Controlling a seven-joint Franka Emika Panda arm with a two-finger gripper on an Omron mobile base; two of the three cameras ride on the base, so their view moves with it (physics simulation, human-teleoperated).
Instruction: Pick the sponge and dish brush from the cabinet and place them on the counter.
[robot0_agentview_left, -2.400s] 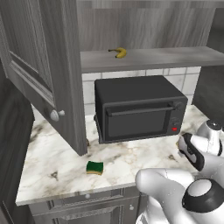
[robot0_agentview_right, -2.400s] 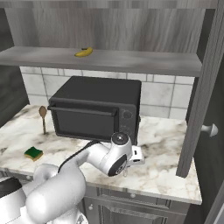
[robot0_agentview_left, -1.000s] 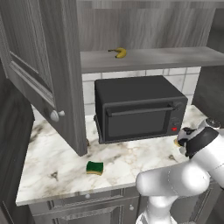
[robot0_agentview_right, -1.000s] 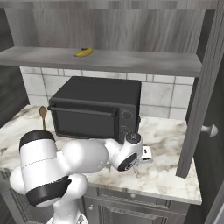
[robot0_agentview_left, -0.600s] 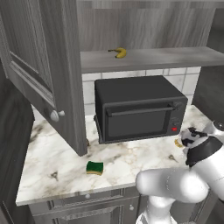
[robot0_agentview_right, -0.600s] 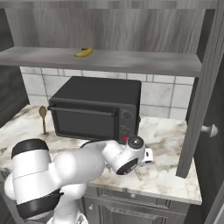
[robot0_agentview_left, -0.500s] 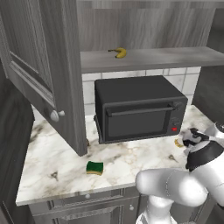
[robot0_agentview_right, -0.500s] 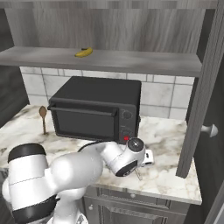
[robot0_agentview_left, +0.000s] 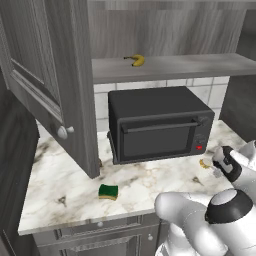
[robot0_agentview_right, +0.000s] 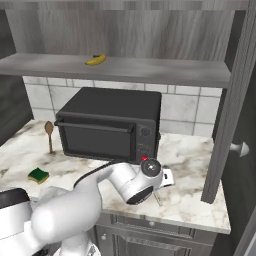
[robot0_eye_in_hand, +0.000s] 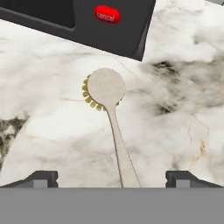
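Tool (robot0_eye_in_hand: 112, 177) fingers wide apart, holding nothing; dish brush (robot0_eye_in_hand: 111, 118) lies between them on worktop (robot0_eye_in_hand: 175, 113).

Counter (robot0_agentview_left: 60, 175) carries toaster oven (robot0_agentview_left: 157, 125), sponge (robot0_agentview_left: 108, 191), dish brush (robot0_eye_in_hand: 111, 118).

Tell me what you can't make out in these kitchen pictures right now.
- Dish brush: handle end cut off by the bottom of the hand view; in the right base view the arm covers most of it.
- Cabinet: its top is cut off by the upper edge of both base views.
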